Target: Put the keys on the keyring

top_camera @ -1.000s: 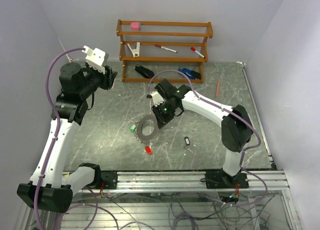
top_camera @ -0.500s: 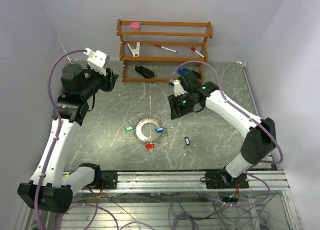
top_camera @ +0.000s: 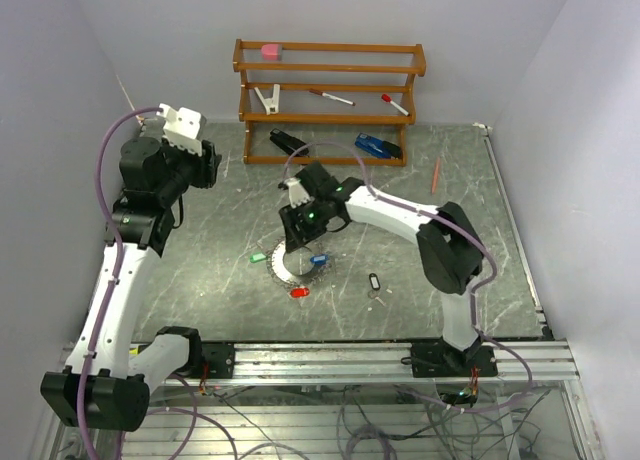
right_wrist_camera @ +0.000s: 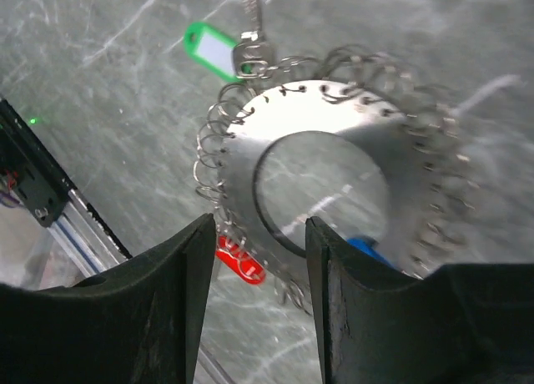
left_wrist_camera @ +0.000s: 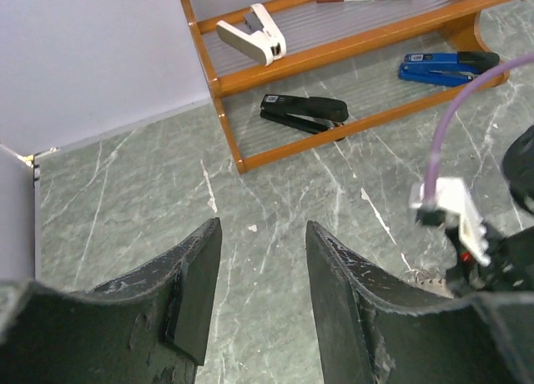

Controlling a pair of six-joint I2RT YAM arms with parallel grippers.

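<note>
Starting at the left, the left gripper (top_camera: 208, 164) is held high over the far-left corner of the worktop (top_camera: 200, 290), jaws parted with nothing between them, and is judged idle. Near the middle of the worktop, slightly toward the left edge, the green-tagged key (top_camera: 258, 258) is seen touching the rim of the keyring (top_camera: 292, 273); whether it is threaded on cannot be told. The right gripper (top_camera: 294, 234) is poised directly over the keyring, jaws spread and nothing held, the ring's central hole being framed between its fingers (right_wrist_camera: 158, 317) in the wrist view. The red-tagged key (top_camera: 299, 293) lies just beside the near rim, the blue-tagged key (top_camera: 319, 259) at the right rim, and the black-tagged key (top_camera: 374, 280) well apart toward the right edge.

A grasp of the ring is judged to be the step in hand. Since the ring lies flat and thin, one finger is best lowered into the hole and the other outside the rim, clear of the wire loops (right_wrist_camera: 210, 184). Closure should be made slowly so that the ring is not skidded onto the keys.
</note>
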